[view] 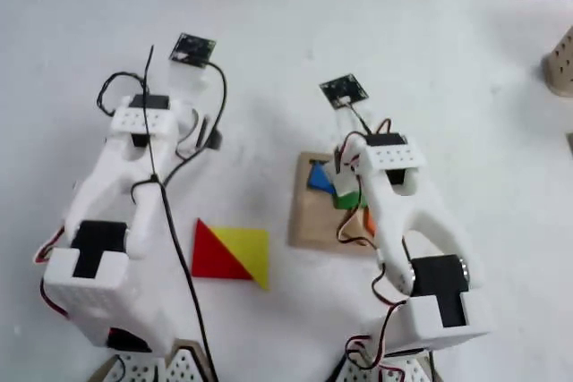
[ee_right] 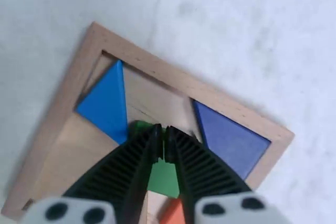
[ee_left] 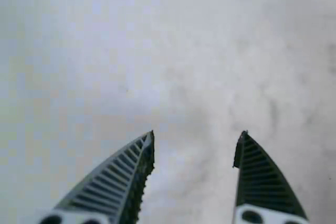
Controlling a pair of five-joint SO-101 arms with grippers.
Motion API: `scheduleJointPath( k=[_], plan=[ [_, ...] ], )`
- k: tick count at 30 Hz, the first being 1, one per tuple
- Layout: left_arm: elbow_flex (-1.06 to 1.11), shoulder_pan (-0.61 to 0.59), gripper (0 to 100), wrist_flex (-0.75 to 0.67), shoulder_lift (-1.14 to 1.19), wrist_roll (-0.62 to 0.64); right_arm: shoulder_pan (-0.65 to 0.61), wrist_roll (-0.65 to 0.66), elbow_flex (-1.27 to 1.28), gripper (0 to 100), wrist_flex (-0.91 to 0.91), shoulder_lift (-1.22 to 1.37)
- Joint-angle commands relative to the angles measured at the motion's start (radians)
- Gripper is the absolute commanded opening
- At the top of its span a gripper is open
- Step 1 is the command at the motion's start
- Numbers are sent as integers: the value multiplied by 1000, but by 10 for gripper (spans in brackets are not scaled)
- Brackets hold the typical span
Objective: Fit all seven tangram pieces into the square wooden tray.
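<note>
Overhead, a broad white table (view: 269, 60), with two white arms side by side at its near edge. Left arm (view: 125, 185) over bare tabletop, well apart from the tray. Right arm (view: 403, 212) leaning over the square wooden tray (view: 309, 221) and covering much of it.

On the table between the arms, near the tray but outside it: a large red triangle (view: 213, 252) and a large yellow triangle (view: 249, 252), touching along one long edge.

Inside the tray, seen from the right wrist: a light blue triangle (ee_right: 107, 103) with one tip up against the rim, a darker blue piece (ee_right: 231, 135) tucked toward a corner, and bare wood between the two. Nearer the camera, a green piece (ee_right: 163, 177) under the jaws, with an orange piece (ee_right: 173, 214) just beside it.

Left gripper (ee_left: 197, 135) spread wide, holding nothing, only tabletop between the jaws. Right gripper (ee_right: 161, 140) closed, tips almost touching, nothing seen pinched between them, poised at the far edge of the green piece. Actual contact hard to judge.

Likely step: nudging the green piece flat into its place between the two blue ones. Task judged partly done, with at least the red and yellow triangles left to place.

To do this well: keep the closed tips low against the green edge and push slowly. Stop once it sits flush, without riding up over the blue neighbours or shoving the tray across the table. Then lift straight up before swinging away.
</note>
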Motion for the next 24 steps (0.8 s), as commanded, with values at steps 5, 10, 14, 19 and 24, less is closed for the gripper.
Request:
scheduleJointPath(
  k=[5, 10, 14, 19, 24],
  plan=[
    [-2, -13, 248, -20, -61, 3, -13, 11, -18, 19, 145, -4],
    [-2, -13, 248, -20, -61, 3, -15, 11, -20, 19, 225, -4],
    [-2, -13, 248, -20, -61, 2, -30, 9, -25, 19, 251, -67],
    [-2, -13, 248, -20, -61, 2, -113, 0, 12, 19, 252, -236],
    [-2, -13, 248, -20, -61, 2, -200, 2, 80, 19, 133, -214]
  ],
)
